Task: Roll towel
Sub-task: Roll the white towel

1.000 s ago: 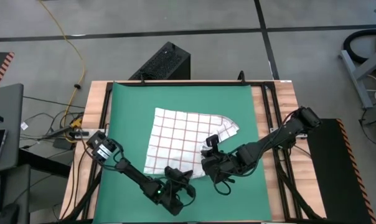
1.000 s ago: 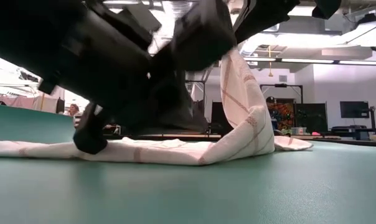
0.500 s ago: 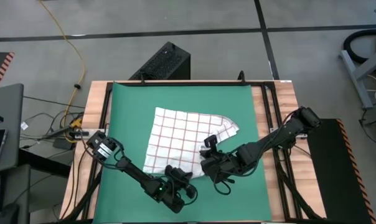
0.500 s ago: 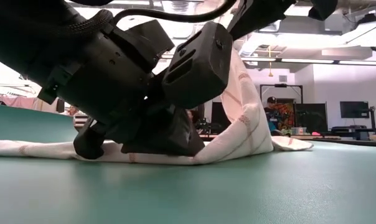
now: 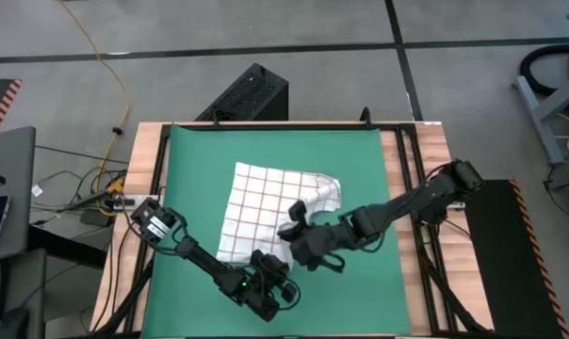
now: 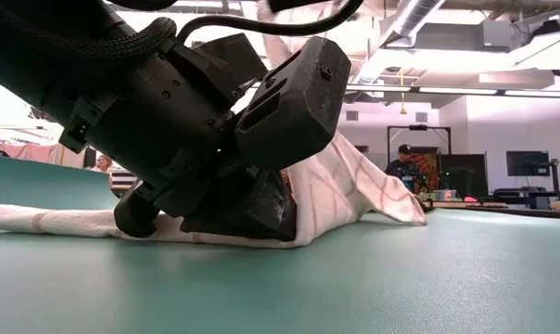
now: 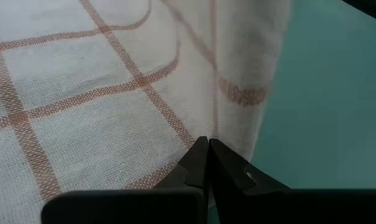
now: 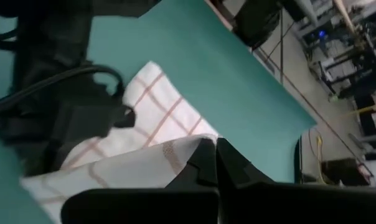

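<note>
While the towel [image 5: 270, 202] lies mid-mat [image 5: 266, 141], both claws pinch its near edge: left gripper [image 7: 208, 144] anchoring it partway along, right gripper [image 8: 214, 145] lifting one side inward, apparently starting the roll.

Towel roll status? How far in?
Early. Done: one side of the towel is lifted off the mat. In hand: right tool shut on that lifted edge, left tool shut on the near hem. Left: most of the cloth lies flat on the green mat, no roll formed.

Bright, even ceiling light; the right wrist view is motion-blurred.
</note>
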Robot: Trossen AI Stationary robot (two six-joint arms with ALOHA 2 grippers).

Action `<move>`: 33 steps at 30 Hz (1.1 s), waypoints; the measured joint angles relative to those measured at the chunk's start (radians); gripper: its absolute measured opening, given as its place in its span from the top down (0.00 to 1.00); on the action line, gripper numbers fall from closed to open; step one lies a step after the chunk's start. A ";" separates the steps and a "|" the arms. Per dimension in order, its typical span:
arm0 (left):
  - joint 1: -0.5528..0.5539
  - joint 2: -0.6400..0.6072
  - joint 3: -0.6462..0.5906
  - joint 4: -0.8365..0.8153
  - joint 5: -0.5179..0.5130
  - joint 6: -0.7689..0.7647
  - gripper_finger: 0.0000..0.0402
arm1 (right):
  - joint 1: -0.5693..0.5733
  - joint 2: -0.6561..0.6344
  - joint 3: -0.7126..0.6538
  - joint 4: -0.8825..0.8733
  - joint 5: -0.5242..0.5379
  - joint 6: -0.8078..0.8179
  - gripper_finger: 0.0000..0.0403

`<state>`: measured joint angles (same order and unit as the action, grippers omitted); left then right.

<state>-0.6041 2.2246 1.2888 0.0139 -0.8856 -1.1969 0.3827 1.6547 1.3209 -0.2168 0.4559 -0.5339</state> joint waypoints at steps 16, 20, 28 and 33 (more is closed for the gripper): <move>-0.007 0.002 -0.001 0.009 0.025 0.052 1.00 | -0.114 0.056 0.008 0.148 -0.327 -0.006 1.00; -0.010 -0.001 0.004 0.011 0.069 0.080 1.00 | -0.125 0.098 0.029 0.144 -0.329 -0.013 1.00; -0.039 -0.038 0.100 -0.121 0.149 0.158 1.00 | -0.129 0.134 0.076 0.107 -0.351 -0.016 1.00; -0.069 -0.065 0.206 -0.364 0.219 0.189 1.00 | -0.137 0.134 0.076 0.107 -0.354 -0.016 1.00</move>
<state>-0.6732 2.1599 1.4947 -0.3500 -0.6664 -1.0075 0.2453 1.7889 1.3972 -0.1097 0.1016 -0.5499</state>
